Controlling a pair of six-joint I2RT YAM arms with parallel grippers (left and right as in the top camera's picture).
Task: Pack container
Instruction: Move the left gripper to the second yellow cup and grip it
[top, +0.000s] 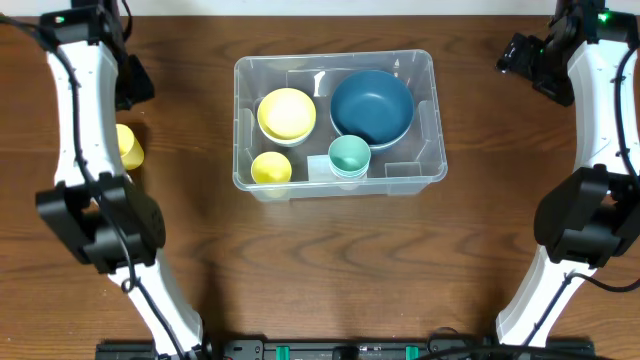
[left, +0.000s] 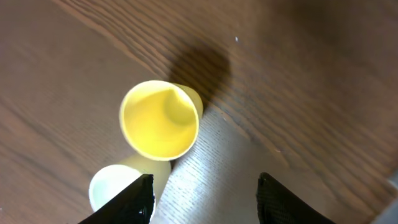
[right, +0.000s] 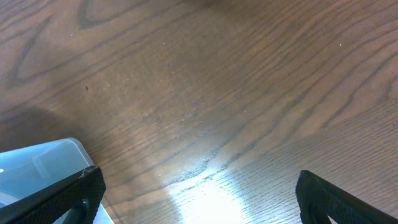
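Clear plastic box (top: 335, 57) sits in the middle of the brown wooden desk (top: 320, 270), a bit toward 12 o'clock.

Inside the box, a big dark blue round bowl (top: 372, 105) lies at 1 o'clock and a yellow round bowl (top: 287, 113) at 10 o'clock. A small yellow cup (top: 271, 168) stands at 7 o'clock and a small green cup (top: 349, 155) at 6 o'clock. Out on the desk, at 9 o'clock from the box, a yellow plastic cup (left: 160, 119) stands with its mouth up, and a pale cup (left: 115, 186) is just beside it. The left hand (left: 205, 202) hangs over the desk with its fingers apart and nothing between them; the yellow plastic cup is at its 11 o'clock. The right hand (right: 199, 205) is spread wide over bare wood, holding nothing, with a box corner at its 9 o'clock.
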